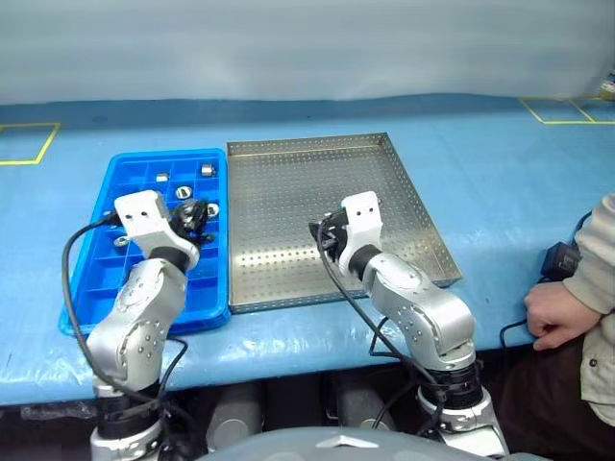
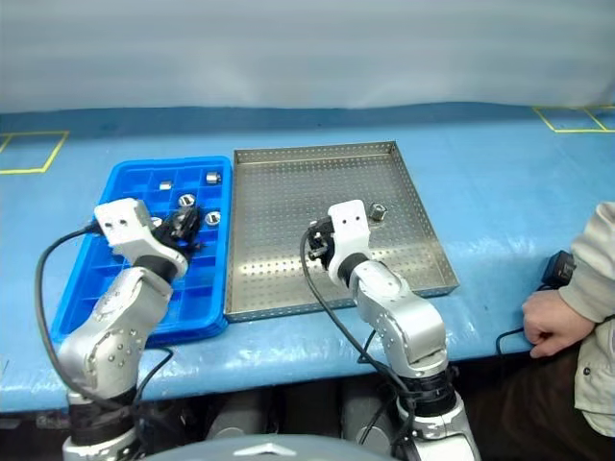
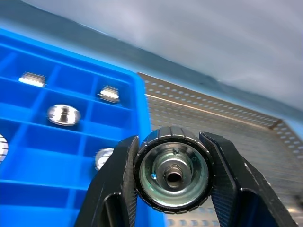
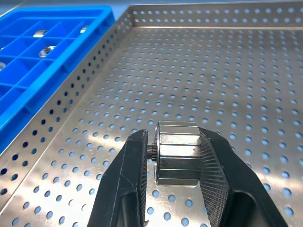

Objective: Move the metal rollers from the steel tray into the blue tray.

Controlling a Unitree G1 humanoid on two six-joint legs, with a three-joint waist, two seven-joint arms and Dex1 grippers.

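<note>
Steel tray (image 1: 288,206) partly hidden by right gripper (image 4: 173,163) clenching a faceted roller (image 4: 178,151); left gripper (image 3: 173,177) clenching a ridged roller (image 3: 173,170) over blue tray (image 1: 101,259), 9 o'clock of steel tray; one more roller (image 2: 379,211) half hidden behind right wrist.

Most of the steel tray (image 1: 288,202) is sitting wide open, just one roller (image 2: 379,212) lying near its right rim, so it's easy passing there. The blue tray (image 1: 106,259) is getting crowded up top, with rollers (image 1: 207,170) filling several cells. A person's hand (image 1: 550,314) is resting at the table's right edge.
</note>
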